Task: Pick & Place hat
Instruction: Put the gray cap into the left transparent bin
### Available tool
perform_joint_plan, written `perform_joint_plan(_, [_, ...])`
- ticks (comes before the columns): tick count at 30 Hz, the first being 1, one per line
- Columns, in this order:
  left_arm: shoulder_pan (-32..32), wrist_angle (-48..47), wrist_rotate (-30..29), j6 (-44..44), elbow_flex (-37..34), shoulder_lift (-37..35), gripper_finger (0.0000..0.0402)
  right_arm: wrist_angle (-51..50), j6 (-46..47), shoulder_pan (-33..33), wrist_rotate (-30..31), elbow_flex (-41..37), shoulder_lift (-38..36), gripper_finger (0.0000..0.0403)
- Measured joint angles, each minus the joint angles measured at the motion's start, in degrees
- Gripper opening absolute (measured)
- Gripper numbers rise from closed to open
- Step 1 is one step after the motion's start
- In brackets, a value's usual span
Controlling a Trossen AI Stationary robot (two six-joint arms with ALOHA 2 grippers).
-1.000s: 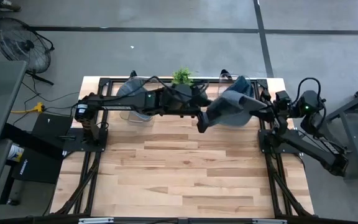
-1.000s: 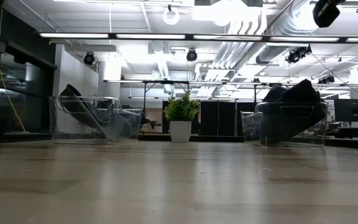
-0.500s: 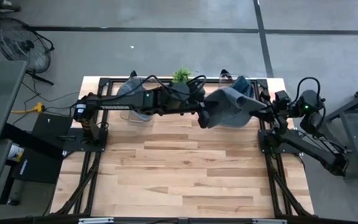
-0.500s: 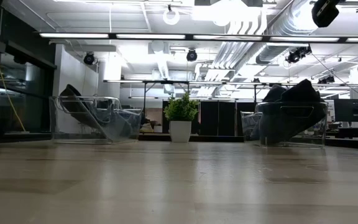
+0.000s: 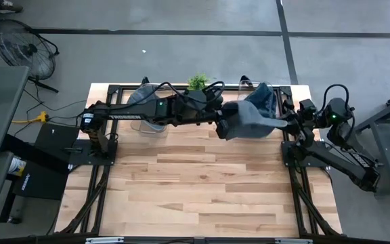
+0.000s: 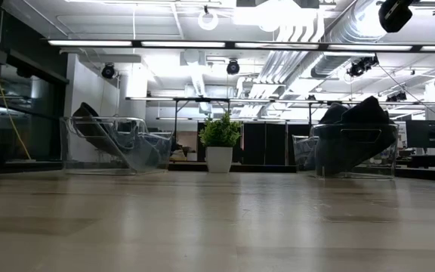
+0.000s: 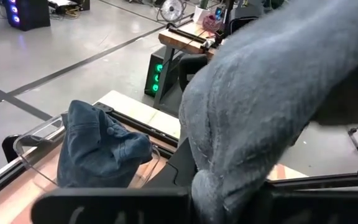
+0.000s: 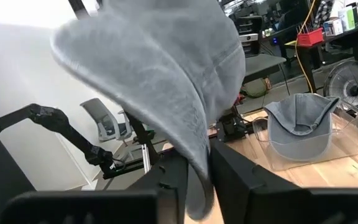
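A grey hat (image 5: 248, 119) hangs between my two grippers, above the table's far right part and in front of the right clear bin (image 5: 271, 87). My left gripper (image 5: 221, 129) is shut on its left end. My right gripper (image 5: 284, 122) is opening at its right end. A blue denim hat (image 5: 261, 99) sits in the right bin, also in the left wrist view (image 7: 98, 149). Another grey cap (image 8: 302, 122) sits in the left clear bin (image 5: 146, 114). The low view shows neither gripper. My left gripper pinches a bunched fold of the grey hat's left end (image 7: 209, 186) between its two fingers, coming level from the table's left side. The hat is lifted clear of the table and stretches toward my right gripper. My right gripper has the hat's edge at its right end (image 8: 199, 169) between its two fingers, coming level from the table's right side. The hat's body rises and spreads beyond the fingers, clear of the table.
A small potted plant (image 5: 197, 83) stands at the far edge between the two bins. The bins show at the left (image 6: 115, 145) and right (image 6: 353, 149) of the low view. The wooden table top (image 5: 202, 183) is bare toward the near edge.
My right gripper has begun to open. The grey hat now spans narrower and longer between the two grippers. More of the blue hat behind it shows. The hat stays lifted clear of the table.
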Motion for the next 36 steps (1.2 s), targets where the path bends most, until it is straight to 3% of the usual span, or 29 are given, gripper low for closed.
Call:
perform_joint_plan(5, [0.0, -0.9, -0.8, -0.2, 0.0, 0.0, 0.0001, 0.4, -0.2, 0.0, -0.3, 0.0, 0.0, 0.0115])
perform_joint_plan(14, [0.0, -10.6, -8.3, -3.0, 0.1, -2.9, 0.0, 2.0, -0.3, 0.0, -0.3, 0.0, 0.0, 0.0202])
perform_joint_plan(20, [0.5, -20.8, -13.4, -10.3, -0.1, -6.5, 0.0, 2.2, -0.8, 0.0, 0.8, 0.0, 0.0, 0.0213])
perform_joint_plan(23, [2.1, -26.5, -13.2, -19.0, 0.1, -8.9, 0.0, 2.2, -0.8, 0.0, 1.9, 0.0, 0.0, 0.0213])
perform_joint_plan(27, [5.2, -35.8, -10.5, -28.1, 0.1, -10.9, 0.0, 2.1, -0.7, 0.0, 3.6, 0.0, 0.0, 0.0213])
perform_joint_plan(36, [10.9, -45.5, -4.1, -36.4, -0.1, -12.7, 0.0, 0.0, -0.7, 0.0, 4.1, 0.0, 0.0, 0.0213])
